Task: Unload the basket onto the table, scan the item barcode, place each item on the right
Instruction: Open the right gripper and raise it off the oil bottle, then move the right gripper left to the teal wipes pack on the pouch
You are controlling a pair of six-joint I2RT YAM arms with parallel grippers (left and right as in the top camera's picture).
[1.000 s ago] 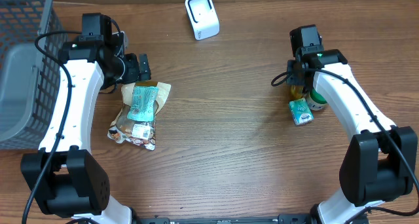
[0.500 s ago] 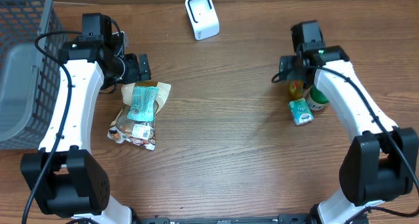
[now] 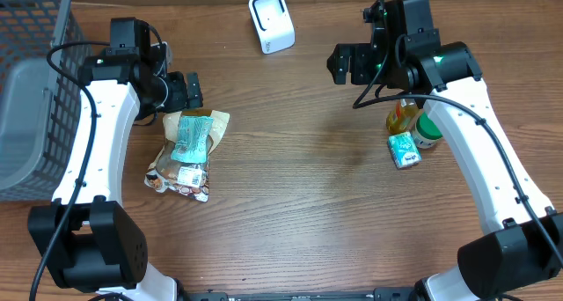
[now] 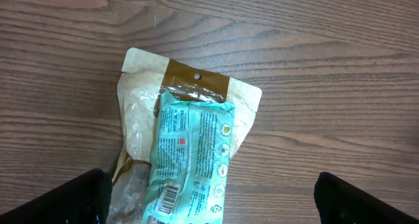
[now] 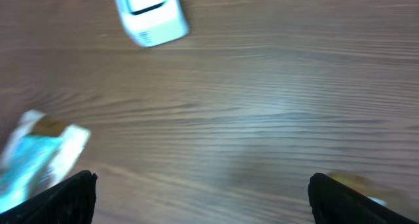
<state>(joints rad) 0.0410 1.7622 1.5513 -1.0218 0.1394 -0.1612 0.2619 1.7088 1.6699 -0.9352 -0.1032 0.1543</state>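
fingers wide, empty: left gripper point(image 3: 190, 91), right gripper point(image 3: 347, 65) | scanner point(image 3: 271, 21) 1 | packets point(image 3: 189, 139) 2 | bottle point(image 3: 400, 118) 1

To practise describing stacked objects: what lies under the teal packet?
A tan pouch with a brown hang-hole strip lies under the teal packet. Its top and sides show; its middle is covered, so any print there cannot be seen.

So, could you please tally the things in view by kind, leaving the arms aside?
Packets: 2 (teal packet, kraft pouch)
Bottle: 1
Teal box: 1
Round container: 1
Scanner: 1
Basket: 1
Total: 7
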